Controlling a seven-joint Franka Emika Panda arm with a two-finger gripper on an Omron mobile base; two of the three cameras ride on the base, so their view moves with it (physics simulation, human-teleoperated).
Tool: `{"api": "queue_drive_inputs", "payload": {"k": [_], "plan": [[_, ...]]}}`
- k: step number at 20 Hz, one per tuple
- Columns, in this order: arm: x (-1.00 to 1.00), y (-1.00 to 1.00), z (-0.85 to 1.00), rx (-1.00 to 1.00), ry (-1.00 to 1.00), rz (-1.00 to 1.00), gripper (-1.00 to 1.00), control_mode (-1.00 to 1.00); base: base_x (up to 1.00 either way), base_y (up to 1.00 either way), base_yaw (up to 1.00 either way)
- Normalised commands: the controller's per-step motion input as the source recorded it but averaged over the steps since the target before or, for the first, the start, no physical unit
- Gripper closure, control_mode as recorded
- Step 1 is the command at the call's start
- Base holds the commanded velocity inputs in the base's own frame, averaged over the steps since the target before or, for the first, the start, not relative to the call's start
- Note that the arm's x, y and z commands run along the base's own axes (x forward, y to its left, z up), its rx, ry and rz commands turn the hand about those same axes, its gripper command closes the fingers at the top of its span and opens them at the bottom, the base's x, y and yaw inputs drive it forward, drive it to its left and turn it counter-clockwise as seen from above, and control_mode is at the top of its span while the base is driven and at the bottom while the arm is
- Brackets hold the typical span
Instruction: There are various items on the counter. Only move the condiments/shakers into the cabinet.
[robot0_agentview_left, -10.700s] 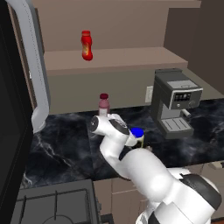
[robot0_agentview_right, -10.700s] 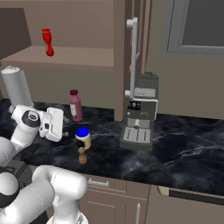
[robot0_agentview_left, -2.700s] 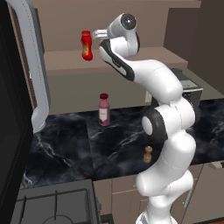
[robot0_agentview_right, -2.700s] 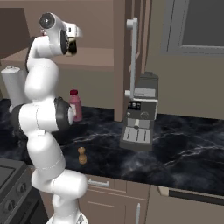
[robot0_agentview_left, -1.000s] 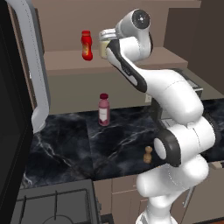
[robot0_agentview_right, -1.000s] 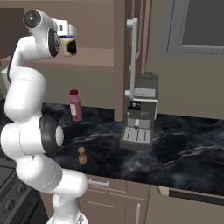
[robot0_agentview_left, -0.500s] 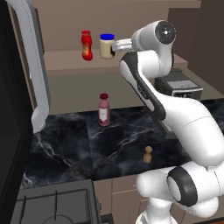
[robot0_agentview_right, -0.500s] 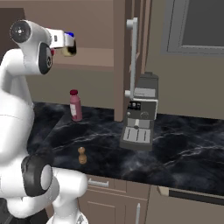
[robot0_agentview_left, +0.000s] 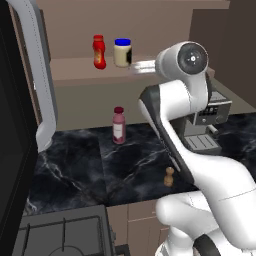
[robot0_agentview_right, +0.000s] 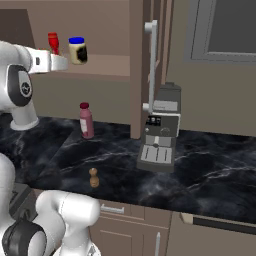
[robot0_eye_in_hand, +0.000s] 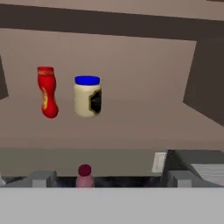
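Pink bottle (robot0_agentview_left: 118, 125) and coffee machine (robot0_agentview_right: 160, 131) flank shaker (robot0_agentview_left: 169, 176).

The arm (robot0_agentview_left: 180, 125) is glossy white, built of fat rounded segments that swell at each joint. Dark grey bands ring the seams between segments, and a round dark grey cap with a small pale centre (robot0_agentview_left: 191, 58) closes the upper joint. In the right base view the hand (robot0_agentview_right: 50, 62) is a paler, boxier grey-white block

red bottle (robot0_agentview_left: 99, 51), cream jar (robot0_agentview_left: 122, 53) — blue lid, black white-veined counter (robot0_agentview_left: 100, 170)
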Motion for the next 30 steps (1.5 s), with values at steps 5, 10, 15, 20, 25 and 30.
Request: {"api": "queue_drive_inputs", "payload": {"k": [5, 10, 15, 20, 25, 30], "plan": [[-0.36, 0.18, -0.32, 0.00, 0.00, -0.36, -1.00, -1.00, 0.00, 0.00, 0.00], [-0.01, 0.11, -0.31, 0.00, 0.02, -0.46, -1.00, -1.00, 0.00, 0.00, 0.00], [0.00, 0.00, -0.34, 0.00, 0.05, -0.50, -1.00, -1.00, 0.00, 0.00, 0.00], [0.00, -0.05, -0.45, 0.00, 0.00, -0.42, -1.00, -1.00, 0.00, 0.00, 0.00], [0.00, -0.13, -0.42, 0.03, 0.00, -0.27, -1.00, -1.00, 0.00, 0.00, 0.00], [0.04, -0.23, -0.42, 0.08, 0.00, -0.12, -1.00, -1.00, 0.00, 0.00, 0.00]]}}
